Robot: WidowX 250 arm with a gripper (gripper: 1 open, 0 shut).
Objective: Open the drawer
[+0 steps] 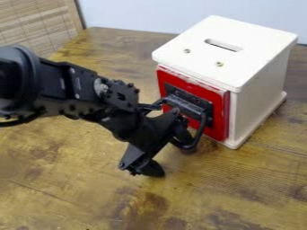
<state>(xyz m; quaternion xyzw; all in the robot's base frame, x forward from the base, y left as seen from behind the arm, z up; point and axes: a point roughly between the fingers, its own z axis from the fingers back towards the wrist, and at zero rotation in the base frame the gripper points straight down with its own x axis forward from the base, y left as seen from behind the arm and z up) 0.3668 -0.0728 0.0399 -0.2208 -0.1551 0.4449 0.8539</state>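
Observation:
The drawer (218,120) has a red front with a black plate, set in the front face of a white cube box (228,52). Its big black loop handle (195,141) sticks out towards the lower left. My black gripper (142,167) is in front and to the left of the drawer, pointing steeply down at the table. Its fingers (127,164) stand apart, open, with nothing between them. The hand's body overlaps the left end of the loop. Whether it touches the handle I cannot tell.
The box stands on a worn wooden table (240,193) and has a slot (221,44) on top. A woven bamboo mat (36,27) lies at the back left. My arm (60,85) reaches in from the left edge.

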